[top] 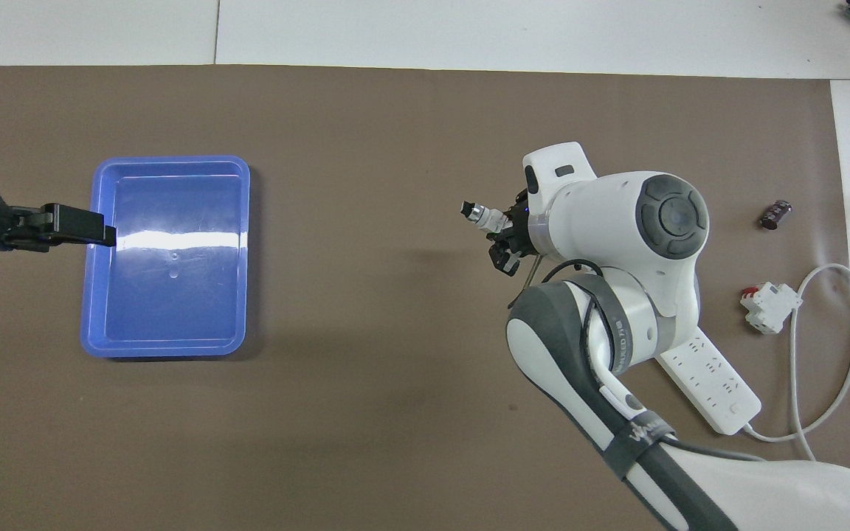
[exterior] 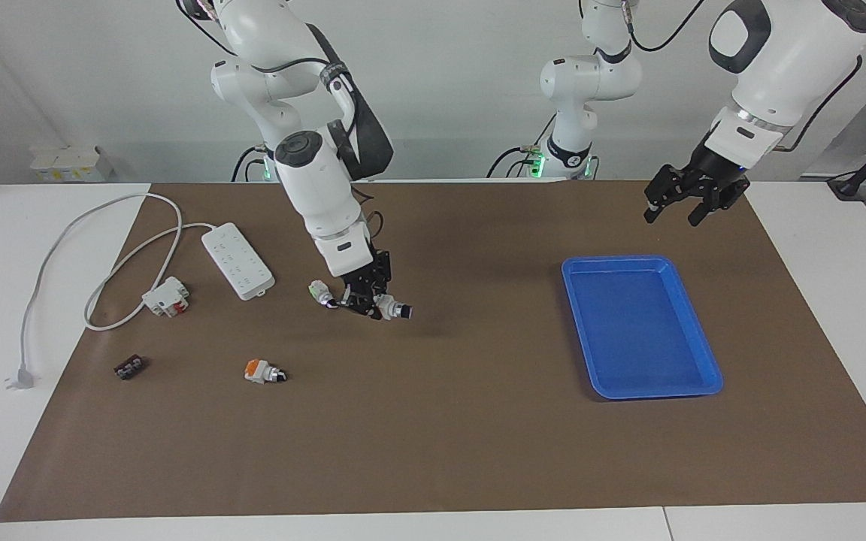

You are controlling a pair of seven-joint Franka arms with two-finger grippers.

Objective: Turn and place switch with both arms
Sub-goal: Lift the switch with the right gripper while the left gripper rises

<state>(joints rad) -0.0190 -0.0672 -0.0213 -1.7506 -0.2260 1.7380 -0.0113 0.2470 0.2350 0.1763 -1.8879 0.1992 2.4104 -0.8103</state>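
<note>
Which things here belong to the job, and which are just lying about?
Job: switch, held by right gripper; left gripper, open, raised near blue tray, the likely target.
Lying about: green-ended switch, orange-ended switch, power strip, white breaker, dark block.

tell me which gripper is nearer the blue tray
Left. The left gripper hangs in the air by the blue tray, at its edge toward the left arm's end. The right gripper is up over mid-table, holding the switch.

The switch (exterior: pixel 392 307) — white body, black knob outward — hangs tilted above the brown mat (exterior: pixel 433 421).
</note>
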